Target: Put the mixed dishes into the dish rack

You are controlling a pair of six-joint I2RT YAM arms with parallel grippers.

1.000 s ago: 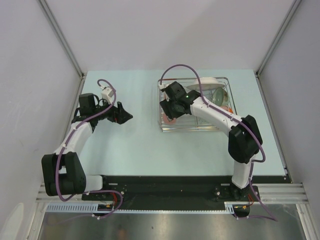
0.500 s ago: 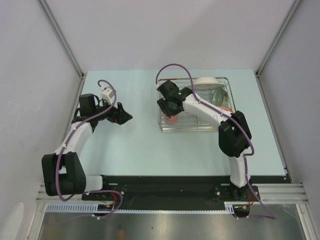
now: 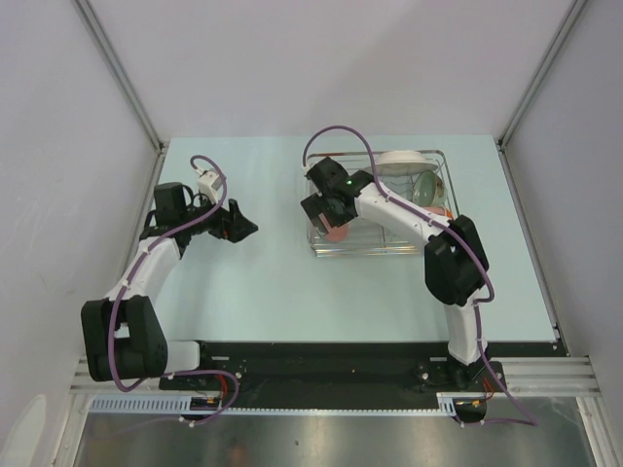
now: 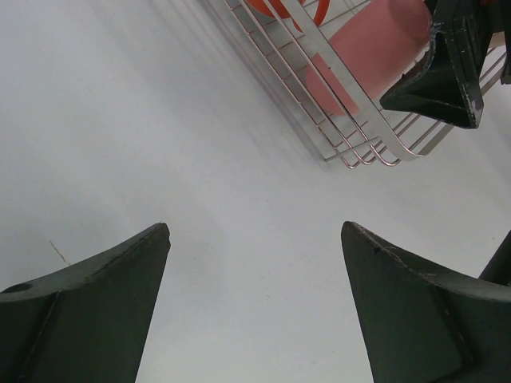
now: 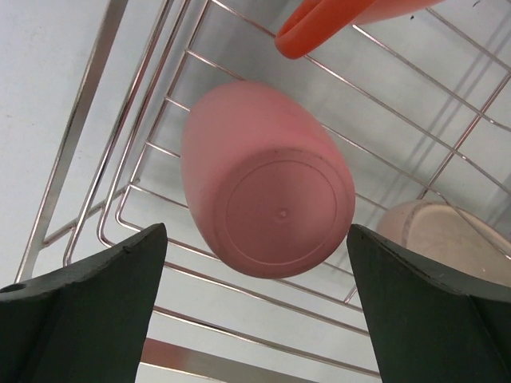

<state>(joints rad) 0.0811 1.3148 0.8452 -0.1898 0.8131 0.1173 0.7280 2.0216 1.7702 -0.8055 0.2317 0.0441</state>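
The silver wire dish rack (image 3: 382, 239) stands right of the table's middle. A small pink cup (image 5: 267, 191) stands upside down on the rack's wires at the left end, base toward my right wrist camera; it also shows from above (image 3: 337, 233). My right gripper (image 5: 257, 231) is open just above it, with its fingers apart from the cup's sides. An orange mug (image 5: 319, 24) and a pale pink bowl (image 5: 447, 231) sit in the rack beside the cup. A white plate (image 3: 404, 158) and a green bowl (image 3: 424, 185) stand at the rack's far side. My left gripper (image 3: 245, 227) is open and empty, left of the rack.
In the left wrist view the rack's near corner (image 4: 359, 152) shows, with the pink cup (image 4: 371, 48) inside and a right finger (image 4: 447, 64) over it. Grey walls with metal rails close the table on three sides.
My right arm has shifted slightly left, still over the rack's left end, elbow swinging left too. The pink cup stands in the rack between the open fingers. The left arm has not moved.
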